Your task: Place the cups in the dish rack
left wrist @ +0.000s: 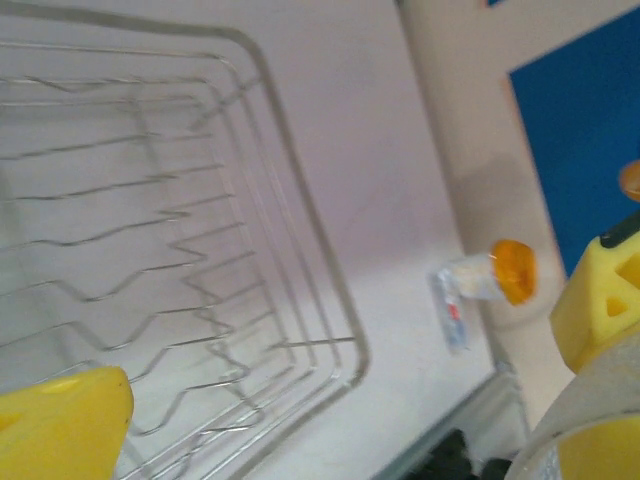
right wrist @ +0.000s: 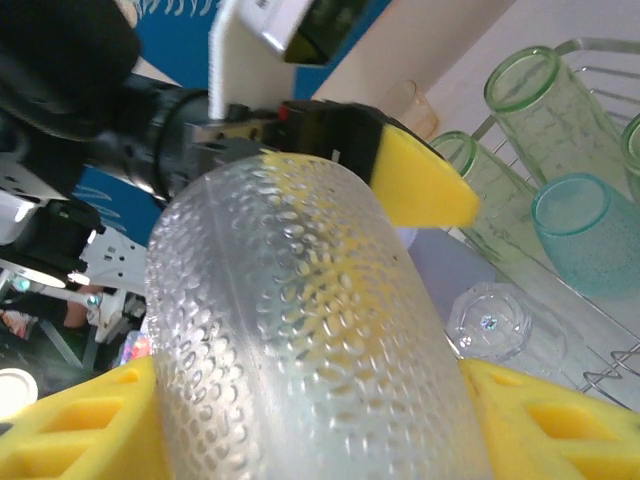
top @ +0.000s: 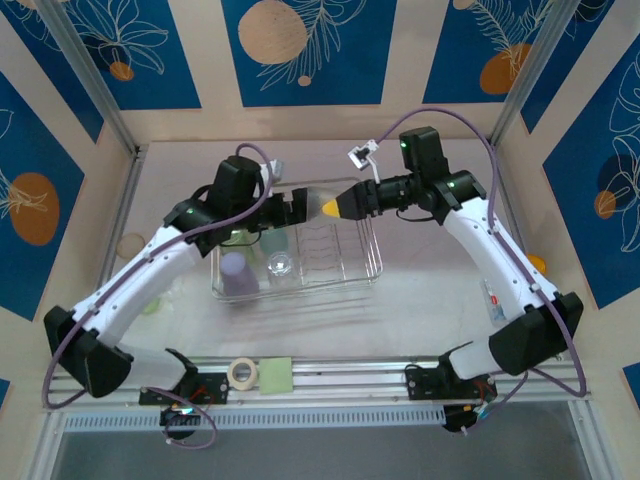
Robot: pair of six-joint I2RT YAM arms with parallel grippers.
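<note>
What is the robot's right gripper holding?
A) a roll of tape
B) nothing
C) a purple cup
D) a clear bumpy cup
D: the right gripper has its yellow fingers pressed against both sides of a clear bumpy cup.

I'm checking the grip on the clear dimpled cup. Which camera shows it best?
Right wrist: the clear cup is close up, dimples sharp, held in the right gripper. The top view shows it small over the rack; the left wrist catches a corner of it.
</note>
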